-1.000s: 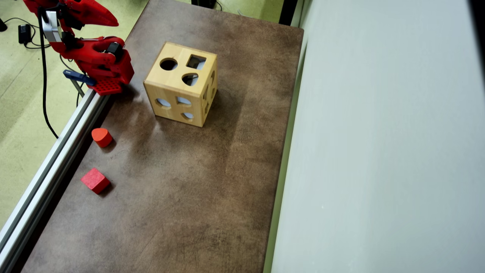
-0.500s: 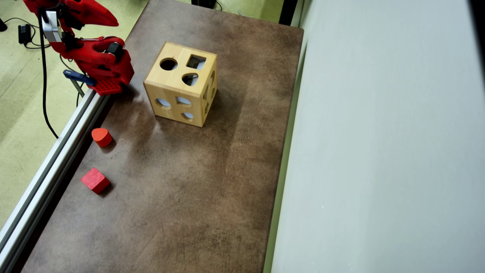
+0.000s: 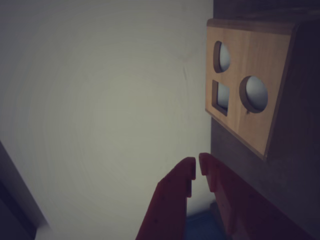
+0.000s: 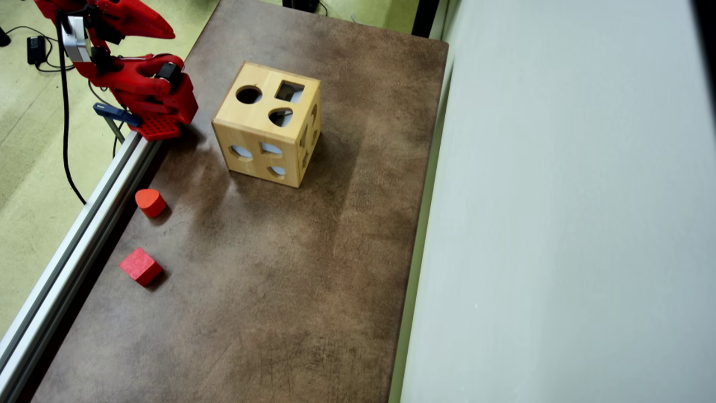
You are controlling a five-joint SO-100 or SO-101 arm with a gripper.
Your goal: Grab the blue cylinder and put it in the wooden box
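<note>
The wooden box (image 4: 246,120) stands upright on the brown table (image 4: 291,291) near the far end, with shaped holes in its top and sides. In the wrist view the box (image 3: 260,55) is at the upper right, beyond the fingertips. My red gripper (image 3: 197,167) has its jaws almost touching and nothing shows between the tips. A dim blue patch lies low between the fingers; I cannot tell what it is. In the overhead view the arm is folded at the top left corner, with the gripper (image 4: 166,31) raised beside the table edge. The blue cylinder shows nowhere on the table.
A red rounded-wedge block (image 4: 150,201) and a red cube (image 4: 140,266) lie near the table's left edge in the overhead view. An aluminium rail (image 4: 72,240) runs along that edge. A pale wall (image 4: 559,224) borders the right side. A blue clamp (image 4: 114,115) sits at the arm's base.
</note>
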